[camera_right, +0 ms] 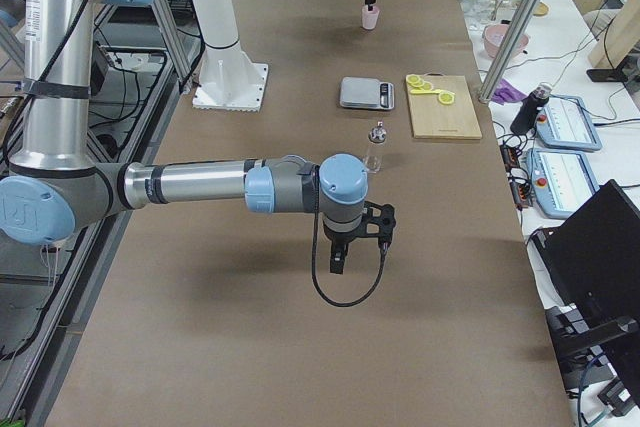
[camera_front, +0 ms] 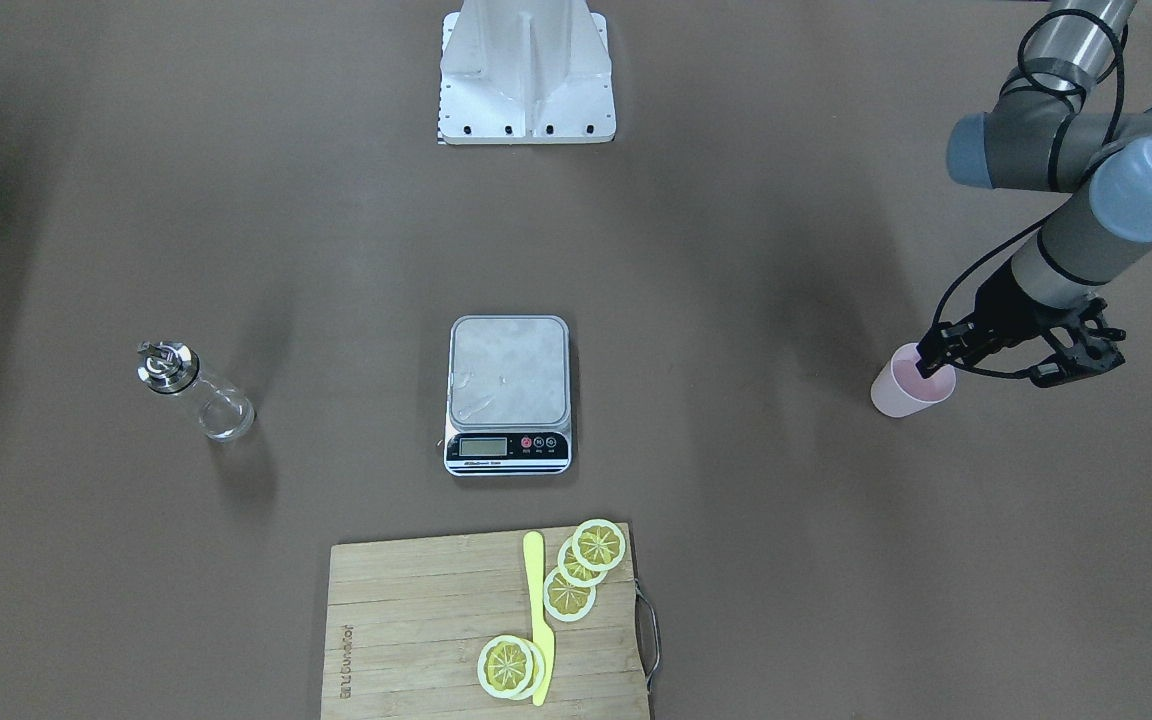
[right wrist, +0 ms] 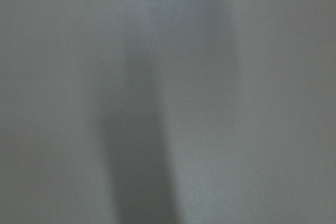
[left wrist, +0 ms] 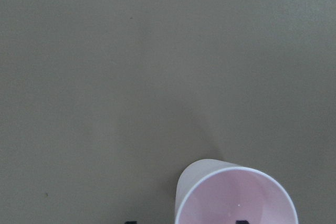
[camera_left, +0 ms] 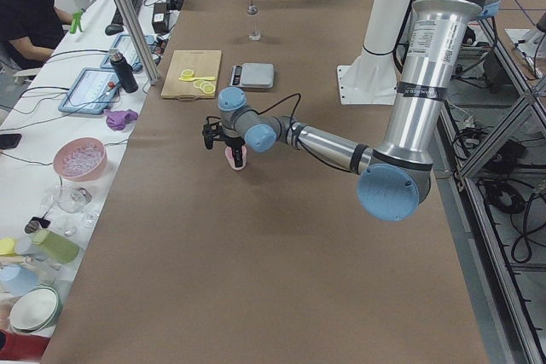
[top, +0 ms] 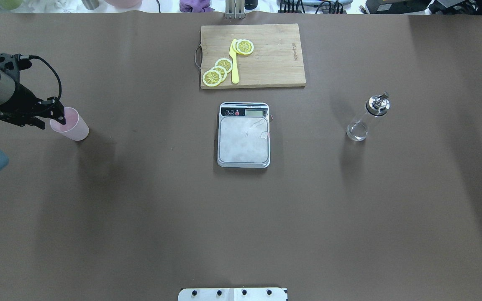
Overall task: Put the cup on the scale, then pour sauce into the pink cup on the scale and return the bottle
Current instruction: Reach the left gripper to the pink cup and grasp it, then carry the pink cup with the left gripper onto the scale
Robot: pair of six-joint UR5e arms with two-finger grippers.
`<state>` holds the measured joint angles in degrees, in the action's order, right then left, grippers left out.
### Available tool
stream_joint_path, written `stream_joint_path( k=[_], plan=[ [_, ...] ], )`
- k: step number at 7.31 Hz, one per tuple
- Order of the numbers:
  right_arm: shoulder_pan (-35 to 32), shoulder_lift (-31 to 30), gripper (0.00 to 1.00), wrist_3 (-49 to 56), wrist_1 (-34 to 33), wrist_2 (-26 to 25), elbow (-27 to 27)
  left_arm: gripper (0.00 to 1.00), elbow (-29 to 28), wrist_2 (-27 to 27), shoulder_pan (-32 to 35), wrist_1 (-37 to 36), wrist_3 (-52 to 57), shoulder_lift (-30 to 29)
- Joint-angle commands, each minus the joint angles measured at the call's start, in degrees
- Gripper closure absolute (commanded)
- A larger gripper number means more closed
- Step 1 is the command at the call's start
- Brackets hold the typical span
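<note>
- The left gripper [top: 61, 118] is down at the cup [top: 73, 127]. Its jaws are apart, with one finger inside the rim and the other outside, so the wall sits between them unclamped.
- The cup stands on the brown table [top: 140, 217], right under that gripper and not on the scale [top: 244, 140].
- The scale is well apart from that gripper, out at the table's middle, with its silver plate bare.
- The bottle [top: 364, 121] stands upright farther off again, beyond the scale.
- The right gripper [camera_right: 338, 265] hangs over bare table with the bottle near it. I cannot tell whether its jaws are apart or together.
- Just past the scale lies a wooden cutting board [top: 274, 62] with lemon slices [top: 218, 71] and a yellow knife [top: 234, 62].
</note>
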<state>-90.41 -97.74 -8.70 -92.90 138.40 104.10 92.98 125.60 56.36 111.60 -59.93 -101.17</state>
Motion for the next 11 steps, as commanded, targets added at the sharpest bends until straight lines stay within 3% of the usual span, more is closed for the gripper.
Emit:
stream_joint_path(
  k=[1, 2, 3, 5, 6, 8, 11],
  plan=[
    [-0.03, -0.08, 0.00, 0.09, 0.00, -0.06, -0.03, 0.70, -0.69, -0.01, -0.11, -0.07, 0.17, -0.07],
    [0.06, -0.08, 0.00, 0.09, 0.00, 0.03, -0.03, 0.91, -0.69, -0.01, -0.46, -0.07, -0.01, -0.08],
    [0.06, -0.08, 0.00, 0.17, 0.00, 0.03, -0.03, 1.00, -0.69, 0.16, -0.64, -0.07, -0.36, -0.34],
    [-0.03, -0.08, 0.00, 0.26, 0.00, 0.20, 0.05, 1.00, 2.88, 2.43, -0.12, -2.42, -0.36, -0.52],
    [0.06, -0.08, 0.00, 0.17, 0.00, 0.38, 0.14, 1.00, 6.30, 4.02, 1.02, -11.06, -0.36, -3.13],
    [0.23, -0.08, 0.00, 0.17, 0.00, 0.64, 0.49, 1.00, 8.97, 4.21, 1.21, -33.01, -0.97, -18.80],
    [0.93, 0.00, 0.00, 0.26, 0.09, 0.38, 0.58, 1.00, 8.37, 3.95, -7.99, -35.22, -25.69, -32.11]
  ],
)
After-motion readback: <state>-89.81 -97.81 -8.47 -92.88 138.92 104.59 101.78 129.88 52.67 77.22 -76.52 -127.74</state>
